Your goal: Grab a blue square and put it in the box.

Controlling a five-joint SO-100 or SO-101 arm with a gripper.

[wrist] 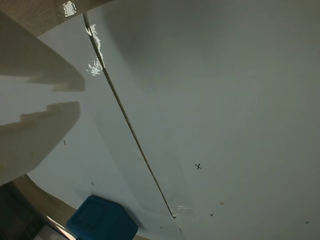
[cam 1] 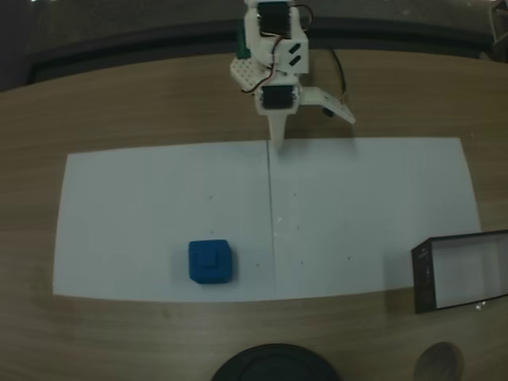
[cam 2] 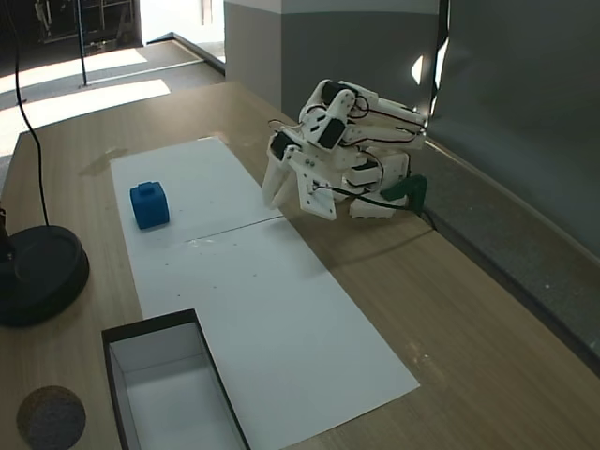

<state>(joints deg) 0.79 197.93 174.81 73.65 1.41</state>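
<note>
The blue square (cam 1: pixel 211 262) is a small cube with a raised stud on top. It rests on white paper near the sheet's front edge, left of the seam in a fixed view; it also appears as the blue square (cam 2: pixel 150 204) and, at the wrist view's bottom edge, as the blue square (wrist: pixel 102 221). The box (cam 1: pixel 423 278), black-walled with a pale floor, sits at the right edge, and in the other fixed view the box (cam 2: pixel 150 322) is nearest the camera. My gripper (cam 1: pixel 313 131) hangs closed and empty over the paper's far edge, well away from the cube. The white fingers (wrist: pixel 37 135) enter from the left.
Two white paper sheets (cam 1: pixel 357 206) joined at a centre seam cover the wooden table. A round black disc (cam 1: pixel 274 365) lies at the front edge and a cork coaster (cam 1: pixel 439 361) beside the box. The folded arm (cam 2: pixel 347 150) and its cables occupy the far side.
</note>
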